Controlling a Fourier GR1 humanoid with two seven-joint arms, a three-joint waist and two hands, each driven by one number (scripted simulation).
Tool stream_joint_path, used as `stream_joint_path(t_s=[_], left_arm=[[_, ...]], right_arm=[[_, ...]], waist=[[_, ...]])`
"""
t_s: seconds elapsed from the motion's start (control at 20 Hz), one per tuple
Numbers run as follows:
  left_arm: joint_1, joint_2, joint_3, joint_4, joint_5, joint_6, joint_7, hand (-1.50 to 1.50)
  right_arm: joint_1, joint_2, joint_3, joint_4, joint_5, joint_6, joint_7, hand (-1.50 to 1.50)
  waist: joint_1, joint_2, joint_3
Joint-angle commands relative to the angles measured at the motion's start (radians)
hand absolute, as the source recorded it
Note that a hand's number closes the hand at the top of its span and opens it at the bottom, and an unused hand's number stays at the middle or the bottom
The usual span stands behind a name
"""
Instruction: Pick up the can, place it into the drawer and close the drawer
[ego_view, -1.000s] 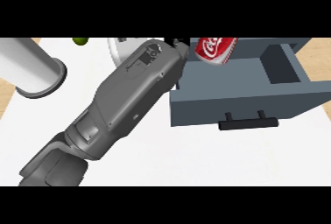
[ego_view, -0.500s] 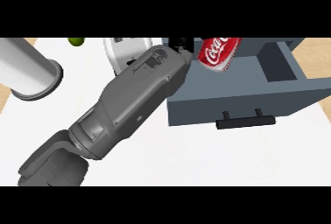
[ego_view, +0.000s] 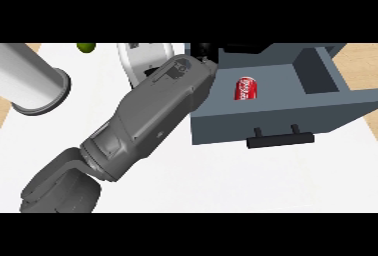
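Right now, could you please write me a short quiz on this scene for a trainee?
1. True or false: the can lies inside the drawer.
2. Multiple choice: the drawer is A) open, B) fully shut, C) lying upside down.
3. Fill in the blank: the handle on the drawer's front is coloured ____.

Key: 1 true; 2 A; 3 black.
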Motion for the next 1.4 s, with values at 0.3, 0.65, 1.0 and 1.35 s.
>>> stream_joint_path(t_s=[0.3, 0.65, 1.0, 1.35], left_arm=[[0.000, 0.000, -0.010, 0.039, 0.084, 0.008, -0.092, -1.50], [-0.032, 0.000, -0.018, 0.021, 0.115, 0.006, -0.104, -1.50], [-0.013, 0.000, -0.032, -0.010, 0.145, 0.010, -0.169, -1.50], [-0.005, 0.000, -0.044, -0.032, 0.166, 0.034, -0.185, -1.50]], right_arm=[[-0.021, 0.003, 0.020, 0.002, 0.007, -0.006, 0.017, -1.50], [-0.062, -0.055, -0.021, -0.109, 0.204, 0.051, -0.114, -1.50], [-0.158, -0.051, 0.085, -0.140, 0.389, 0.068, -0.193, -1.50], [-0.307, -0.092, 0.239, -0.058, 0.724, 0.047, -0.233, -1.50]], waist=[[-0.009, 0.006, 0.000], [0.000, 0.004, -0.001], [0.031, -0.001, -0.001], [0.065, -0.002, -0.001]])
